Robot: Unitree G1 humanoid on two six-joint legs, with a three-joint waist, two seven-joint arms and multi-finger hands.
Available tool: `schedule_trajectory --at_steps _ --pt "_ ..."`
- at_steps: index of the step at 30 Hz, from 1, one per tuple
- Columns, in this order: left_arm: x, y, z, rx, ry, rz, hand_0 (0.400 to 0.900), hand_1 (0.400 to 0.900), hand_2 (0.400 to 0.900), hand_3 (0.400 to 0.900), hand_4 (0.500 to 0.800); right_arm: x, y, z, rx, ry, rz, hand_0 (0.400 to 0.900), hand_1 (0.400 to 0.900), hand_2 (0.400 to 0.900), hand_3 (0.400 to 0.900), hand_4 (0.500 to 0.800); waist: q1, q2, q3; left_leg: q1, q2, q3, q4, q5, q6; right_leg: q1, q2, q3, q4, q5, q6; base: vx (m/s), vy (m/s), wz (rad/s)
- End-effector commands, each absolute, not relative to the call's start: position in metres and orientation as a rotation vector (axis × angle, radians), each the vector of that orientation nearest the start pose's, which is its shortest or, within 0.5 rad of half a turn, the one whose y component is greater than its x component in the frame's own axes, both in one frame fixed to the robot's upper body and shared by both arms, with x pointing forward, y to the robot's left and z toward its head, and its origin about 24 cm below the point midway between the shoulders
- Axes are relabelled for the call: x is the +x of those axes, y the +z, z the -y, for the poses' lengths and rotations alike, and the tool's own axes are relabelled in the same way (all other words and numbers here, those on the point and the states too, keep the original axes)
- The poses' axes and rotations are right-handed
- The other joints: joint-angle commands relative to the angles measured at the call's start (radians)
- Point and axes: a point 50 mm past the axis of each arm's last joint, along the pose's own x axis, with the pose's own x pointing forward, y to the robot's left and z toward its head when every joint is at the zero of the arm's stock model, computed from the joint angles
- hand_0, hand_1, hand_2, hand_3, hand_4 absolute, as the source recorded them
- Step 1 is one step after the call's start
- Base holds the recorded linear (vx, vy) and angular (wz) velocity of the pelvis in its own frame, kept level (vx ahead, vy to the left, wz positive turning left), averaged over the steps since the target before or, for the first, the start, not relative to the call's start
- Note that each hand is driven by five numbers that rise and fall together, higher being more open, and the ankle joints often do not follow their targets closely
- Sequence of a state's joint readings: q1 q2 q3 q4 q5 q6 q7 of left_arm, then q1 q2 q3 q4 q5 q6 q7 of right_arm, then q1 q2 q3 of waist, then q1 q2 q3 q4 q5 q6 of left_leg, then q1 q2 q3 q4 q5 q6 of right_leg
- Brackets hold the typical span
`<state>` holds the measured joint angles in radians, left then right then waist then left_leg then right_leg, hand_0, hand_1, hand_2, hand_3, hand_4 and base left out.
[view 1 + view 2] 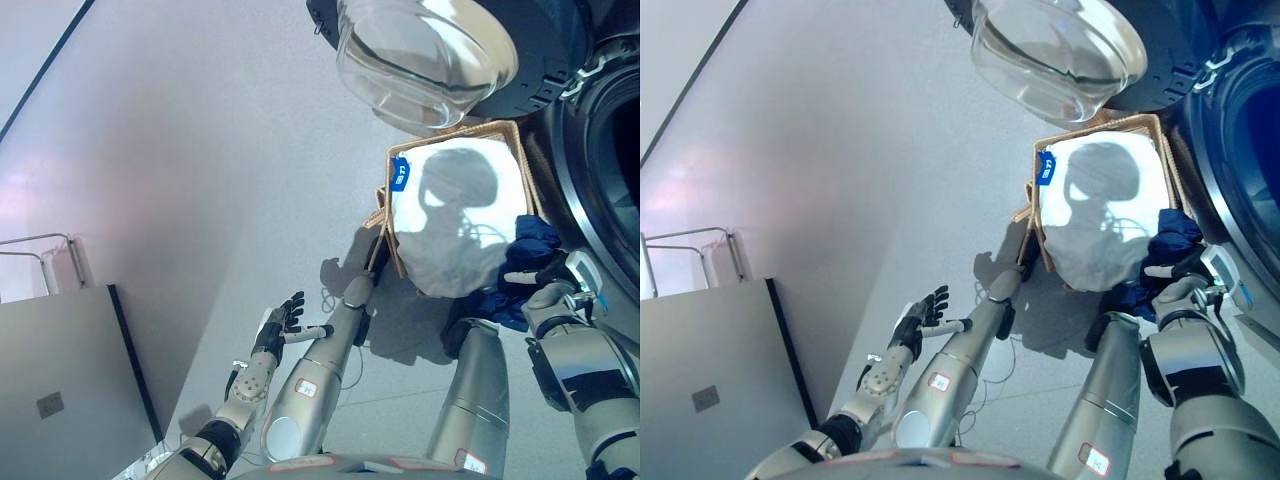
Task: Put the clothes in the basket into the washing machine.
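Partly hidden, right hand (545, 268) fingers spread at dark blue garment (530, 240) beside basket (520, 160), left hand (278, 325) fingers spread.

No readable text, numbers or signs can be made out anywhere. A small blue tag (401, 173) is seen on the rim of the basket (384, 215), but nothing on it can be read. A tiny square mark is spotted on the grey panel (60, 400), also illegible.

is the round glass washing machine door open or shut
Open: the round glass washing machine door is swung out over the floor, clear of the dark drum opening.
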<state>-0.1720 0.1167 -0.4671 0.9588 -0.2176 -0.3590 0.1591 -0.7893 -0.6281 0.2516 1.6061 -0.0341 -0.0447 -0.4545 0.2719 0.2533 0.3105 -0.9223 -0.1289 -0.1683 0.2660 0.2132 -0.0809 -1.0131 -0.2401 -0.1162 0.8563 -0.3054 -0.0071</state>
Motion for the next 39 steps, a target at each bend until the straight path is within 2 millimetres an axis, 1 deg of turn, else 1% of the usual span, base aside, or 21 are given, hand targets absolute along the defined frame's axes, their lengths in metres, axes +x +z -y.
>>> schedule_trajectory --at_steps 1,3,9,14,17,19,23,25,26,27,28,29,30,31,32,33,34,35,36,38,39 --pt "0.188 -0.12 -0.139 0.197 -0.065 -0.619 0.9 0.9 0.9 0.9 0.8 0.268 0.058 0.409 -0.934 -0.853 -0.643 0.4 0.4 0.4 0.4 0.5 -0.006 0.071 0.02 -0.054 -0.072 0.076 0.189 -0.204 0.082 0.017 0.02 0.033 -0.135 0.14 0.005 0.0 0.0 0.0" --pt "0.188 -0.12 -0.138 0.192 -0.067 -0.613 0.9 0.9 0.9 0.9 0.8 0.268 0.061 0.411 -0.932 -0.864 -0.629 0.4 0.4 0.4 0.4 0.5 -0.007 0.073 0.017 -0.057 -0.073 0.079 0.193 -0.206 0.082 0.011 0.019 0.039 -0.128 0.135 0.003 0.02 0.011 -0.05" --pt "0.186 -0.12 -0.139 0.197 -0.06 -0.614 0.9 0.9 0.9 0.9 0.8 0.27 0.05 0.402 -0.917 -0.844 -0.626 0.4 0.4 0.4 0.4 0.5 -0.008 0.073 0.012 -0.032 -0.076 0.089 0.176 -0.206 0.089 0.031 0.021 0.042 -0.147 0.138 0.008 0.03 0.012 -0.09" --pt "0.185 -0.123 -0.143 0.198 -0.045 -0.633 0.9 0.9 0.9 0.9 0.8 0.275 0.05 0.397 -0.89 -0.841 -0.611 0.4 0.4 0.4 0.4 0.5 -0.014 0.066 0.007 0.009 -0.074 0.083 0.144 -0.198 0.089 0.074 0.027 0.035 -0.184 0.146 0.013 0.02 -0.01 -0.03" --pt "0.183 -0.125 -0.146 0.202 -0.037 -0.654 0.9 0.9 0.9 0.9 0.8 0.278 0.043 0.388 -0.852 -0.824 -0.607 0.4 0.4 0.4 0.4 0.5 -0.022 0.055 0.006 0.063 -0.068 0.078 0.106 -0.189 0.088 0.128 0.037 0.023 -0.225 0.155 0.017 0.04 -0.025 -0.05" --pt "0.179 -0.129 -0.151 0.207 -0.02 -0.686 0.9 0.9 0.9 0.9 0.8 0.281 0.036 0.38 -0.772 -0.829 -0.593 0.4 0.4 0.4 0.4 0.5 -0.031 0.04 -0.001 0.123 -0.06 0.069 0.06 -0.179 0.086 0.196 0.048 0.012 -0.292 0.171 0.022 0.06 -0.029 -0.07" --pt "0.176 -0.132 -0.154 0.214 -0.013 -0.715 0.9 0.9 0.9 0.9 0.8 0.28 0.029 0.376 -0.665 -0.852 -0.582 0.4 0.4 0.4 0.4 0.5 -0.043 0.023 -0.009 0.194 -0.05 0.062 0.008 -0.171 0.084 0.283 0.057 0.002 -0.372 0.195 0.03 0.06 -0.007 -0.1" --pt "0.173 -0.134 -0.158 0.217 -0.002 -0.735 0.9 0.9 0.9 0.9 0.8 0.277 0.021 0.371 -0.52 -0.889 -0.568 0.4 0.4 0.4 0.4 0.5 -0.056 0.007 -0.022 0.257 -0.042 0.058 -0.032 -0.168 0.085 0.357 0.065 -0.005 -0.444 0.217 0.04 0.07 -0.012 -0.11" --pt "0.173 -0.134 -0.158 0.218 -0.002 -0.735 0.9 0.9 0.9 0.9 0.8 0.277 0.021 0.371 -0.519 -0.889 -0.568 0.4 0.4 0.4 0.4 0.5 -0.056 0.008 -0.021 0.26 -0.041 0.057 -0.034 -0.167 0.085 0.361 0.066 -0.006 -0.447 0.218 0.04 -0.03 0.025 -0.14" --pt "0.171 -0.135 -0.161 0.211 0.013 -0.743 0.9 0.9 0.9 0.9 0.8 0.278 0.02 0.369 -0.333 -0.962 -0.518 0.4 0.4 0.4 0.4 0.5 -0.061 0.006 -0.026 0.284 -0.035 0.063 -0.062 -0.139 0.088 0.394 0.074 -0.014 -0.497 0.26 0.039 -0.05 0.033 -0.12" --pt "0.171 -0.135 -0.161 0.212 0.013 -0.743 0.9 0.9 0.9 0.9 0.8 0.278 0.02 0.369 -0.333 -0.962 -0.518 0.4 0.4 0.4 0.4 0.5 -0.061 0.007 -0.025 0.286 -0.034 0.063 -0.064 -0.138 0.088 0.398 0.075 -0.015 -0.502 0.263 0.039 -0.03 0.033 -0.17" --pt "0.17 -0.136 -0.161 0.213 0.015 -0.743 0.9 0.9 0.9 0.9 0.8 0.276 0.019 0.37 -0.228 -0.996 -0.501 0.4 0.4 0.4 0.4 0.5 -0.065 0.002 -0.029 0.304 -0.03 0.063 -0.078 -0.137 0.088 0.421 0.077 -0.016 -0.529 0.271 0.042 0.04 0.003 -0.16" --pt "0.165 -0.137 -0.163 0.205 0.022 -0.75 0.9 0.9 0.9 0.9 0.8 0.271 0.014 0.371 -0.019 -1.066 -0.462 0.4 0.4 0.4 0.4 0.5 -0.068 -0.004 -0.038 0.328 -0.022 0.072 -0.1 -0.136 0.088 0.453 0.081 -0.017 -0.572 0.282 0.047 0.05 0.004 -0.21" --pt "0.162 -0.138 -0.165 0.208 0.025 -0.755 0.9 0.9 0.9 0.9 0.8 0.27 0.015 0.373 0.072 -1.113 -0.428 0.4 0.4 0.4 0.4 0.5 -0.071 -0.007 -0.041 0.341 -0.02 0.074 -0.109 -0.136 0.087 0.469 0.085 -0.015 -0.591 0.288 0.049 0.04 0.004 -0.16" --pt "0.162 -0.138 -0.165 0.209 0.025 -0.755 0.9 0.9 0.9 0.9 0.8 0.27 0.015 0.373 0.074 -1.113 -0.428 0.4 0.4 0.4 0.4 0.5 -0.07 -0.007 -0.04 0.345 -0.02 0.075 -0.11 -0.135 0.087 0.473 0.085 -0.014 -0.594 0.289 0.049 0.05 0.015 -0.2" --pt "0.156 -0.14 -0.167 0.212 0.024 -0.771 0.9 0.9 0.9 0.9 0.8 0.269 0.011 0.369 0.241 -1.151 -0.375 0.4 0.4 0.4 0.4 0.5 -0.079 -0.013 -0.051 0.368 -0.014 0.08 -0.124 -0.138 0.086 0.501 0.089 -0.009 -0.629 0.297 0.053 0.04 0.016 -0.26" --pt "0.154 -0.142 -0.166 0.222 0.018 -0.782 0.9 0.9 0.9 0.9 0.8 0.284 0.012 0.353 0.277 -1.11 -0.331 0.4 0.4 0.4 0.4 0.5 -0.081 -0.019 -0.056 0.378 -0.009 0.085 -0.128 -0.138 0.085 0.514 0.094 -0.004 -0.643 0.302 0.053 0.04 0.016 -0.26" --pt "0.154 -0.142 -0.167 0.222 0.02 -0.782 0.9 0.9 0.9 0.9 0.8 0.284 0.011 0.351 0.277 -1.11 -0.333 0.4 0.4 0.4 0.4 0.5 -0.081 -0.02 -0.055 0.38 -0.008 0.086 -0.129 -0.138 0.085 0.517 0.095 -0.003 -0.646 0.303 0.053 0.04 0.039 -0.42" --pt "0.151 -0.144 -0.17 0.22 0.037 -0.801 0.9 0.9 0.9 0.9 0.8 0.299 0.035 0.353 0.399 -1.12 -0.204 0.4 0.4 0.4 0.4 0.5 -0.099 -0.033 -0.068 0.393 -0.004 0.096 -0.134 -0.145 0.085 0.53 0.103 0.015 -0.669 0.313 0.058 0.05 0.05 -0.47" --pt "0.151 -0.144 -0.171 0.22 0.041 -0.805 0.9 0.9 0.9 0.9 0.8 0.304 0.041 0.352 0.449 -1.119 -0.157 0.4 0.4 0.4 0.4 0.5 -0.104 -0.038 -0.071 0.4 0.001 0.105 -0.138 -0.147 0.086 0.539 0.107 0.023 -0.683 0.322 0.059 0.04 0.035 -0.41" --pt "0.152 -0.143 -0.172 0.214 0.054 -0.8 0.9 0.9 0.9 0.9 0.8 0.31 0.051 0.352 0.494 -1.112 -0.1 0.4 0.4 0.4 0.4 0.5 -0.114 -0.043 -0.081 0.416 0.006 0.111 -0.142 -0.151 0.085 0.556 0.111 0.032 -0.702 0.328 0.062 0.03 0.002 -0.24"
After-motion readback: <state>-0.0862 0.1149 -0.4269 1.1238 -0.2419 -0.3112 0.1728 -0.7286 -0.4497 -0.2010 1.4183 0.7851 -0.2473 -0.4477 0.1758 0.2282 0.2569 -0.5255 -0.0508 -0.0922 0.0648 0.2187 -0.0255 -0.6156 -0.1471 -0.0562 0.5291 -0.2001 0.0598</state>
